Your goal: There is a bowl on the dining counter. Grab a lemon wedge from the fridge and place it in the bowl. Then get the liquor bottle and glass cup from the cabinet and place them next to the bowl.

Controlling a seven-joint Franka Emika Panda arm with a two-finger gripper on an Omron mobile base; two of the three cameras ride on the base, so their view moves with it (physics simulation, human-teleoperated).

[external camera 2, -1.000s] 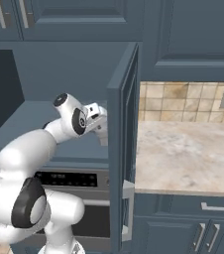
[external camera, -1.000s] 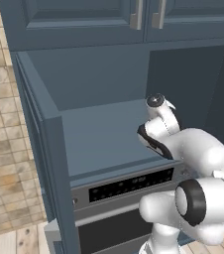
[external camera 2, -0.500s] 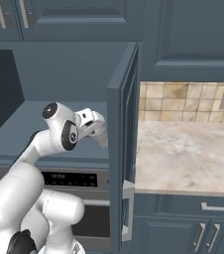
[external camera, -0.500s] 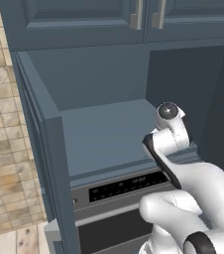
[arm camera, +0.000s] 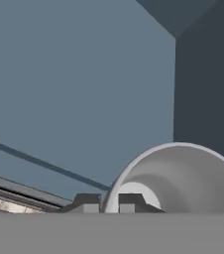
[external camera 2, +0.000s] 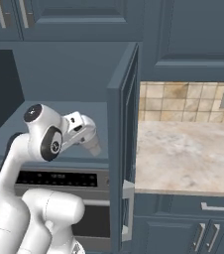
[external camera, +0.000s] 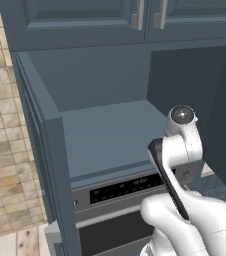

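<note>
The robot's white arm reaches toward an open blue cabinet (external camera: 110,130) that sits above a dark oven (external camera: 120,200). In the hand view, the claw (arm camera: 106,206) has its two small dark tips pressed close together, and the thin rim of a glass cup (arm camera: 178,178) sits right between them, so the claw is pinching the cup by its edge. The cup looks pale and solid, with its round mouth turned toward the camera. In the right base view, the cup (external camera 2: 93,144) shows as a pale shape at the end of the hand, tilted and lifted just above the cabinet shelf, close to the open cabinet door (external camera 2: 124,149). The door stands wide open and sticks out toward the camera. To the right of the door is a marble counter (external camera 2: 183,154) with a tiled wall (external camera 2: 183,104) behind it. In the left base view, the shelf inside the cabinet is flat and blue, and another cabinet door (external camera: 42,170) stands open at its left side. More blue cupboards (external camera: 95,20) with small handles hang above.
</note>
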